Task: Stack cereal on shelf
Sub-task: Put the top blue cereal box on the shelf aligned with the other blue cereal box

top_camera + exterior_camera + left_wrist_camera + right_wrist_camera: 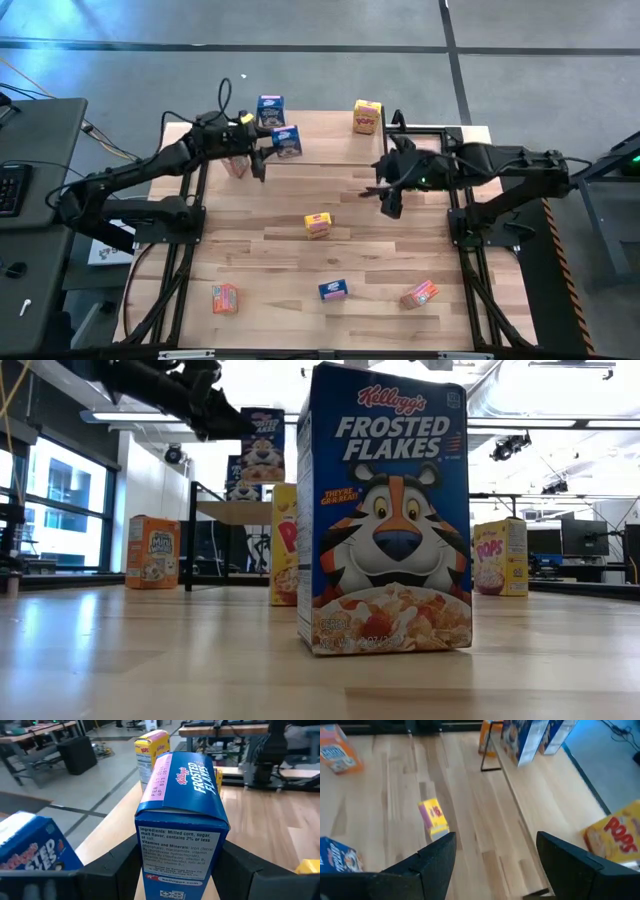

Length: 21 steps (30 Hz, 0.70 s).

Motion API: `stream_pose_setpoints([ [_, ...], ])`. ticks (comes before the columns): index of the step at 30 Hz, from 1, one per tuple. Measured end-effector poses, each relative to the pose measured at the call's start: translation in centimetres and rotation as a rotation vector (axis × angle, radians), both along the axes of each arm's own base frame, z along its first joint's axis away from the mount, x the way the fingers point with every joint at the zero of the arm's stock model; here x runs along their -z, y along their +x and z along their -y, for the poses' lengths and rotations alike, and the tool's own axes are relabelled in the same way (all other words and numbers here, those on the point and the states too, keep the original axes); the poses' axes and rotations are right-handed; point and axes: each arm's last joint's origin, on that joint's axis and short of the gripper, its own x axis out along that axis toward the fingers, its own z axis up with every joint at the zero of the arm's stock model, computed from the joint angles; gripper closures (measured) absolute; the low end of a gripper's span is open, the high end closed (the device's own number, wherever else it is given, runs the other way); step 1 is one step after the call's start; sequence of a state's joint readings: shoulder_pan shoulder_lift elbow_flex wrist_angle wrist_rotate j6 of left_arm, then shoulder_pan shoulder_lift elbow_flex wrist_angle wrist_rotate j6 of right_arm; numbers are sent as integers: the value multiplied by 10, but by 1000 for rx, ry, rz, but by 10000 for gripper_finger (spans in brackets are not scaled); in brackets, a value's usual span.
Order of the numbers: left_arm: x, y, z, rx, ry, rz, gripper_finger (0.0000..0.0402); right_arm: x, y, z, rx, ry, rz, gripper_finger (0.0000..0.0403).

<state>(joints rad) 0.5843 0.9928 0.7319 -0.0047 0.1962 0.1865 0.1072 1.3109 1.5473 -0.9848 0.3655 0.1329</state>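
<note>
My left gripper (268, 150) is shut on a blue Frosted Flakes box (287, 141), raised above the shelf (228, 511) at the table's far left. A second blue box (270, 108) stands beyond it, and an orange-red box (235, 165) sits close by the left arm. A yellow Pops box (367, 116) stands at the far edge. On the tabletop lie a yellow box (318, 225), a blue box (333, 290) and two orange-red boxes (224, 298) (420, 294). My right gripper (390, 192) hovers open over the table's right half, touching nothing. My left gripper pinches the blue box (182, 820) between its two fingers, one on each broad face, beside the ingredients side panel (175, 855) that faces the wrist. The fingers (117, 867) come in about level from the table's left. The box (262, 445) stands upright, lifted clear.
The low view shows the shelf's black leg (189, 538) and, close to the camera, a large-looking blue box (385, 510) hiding much of the table. Bare wood lies between the yellow box and the right gripper. Black arm frames (455, 215) run along both table sides.
</note>
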Motion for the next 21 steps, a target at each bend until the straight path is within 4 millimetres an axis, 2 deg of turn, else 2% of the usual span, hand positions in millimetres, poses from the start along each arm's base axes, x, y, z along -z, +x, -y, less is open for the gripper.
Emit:
stream_pose_setpoints([
  [7,3,-17,-21,0,-52,-9,207,32,-12,-5,17,30,42,134],
  [21,7,-49,-47,6,-109,-5,207,70,-29,-2,8,51,191,134],
])
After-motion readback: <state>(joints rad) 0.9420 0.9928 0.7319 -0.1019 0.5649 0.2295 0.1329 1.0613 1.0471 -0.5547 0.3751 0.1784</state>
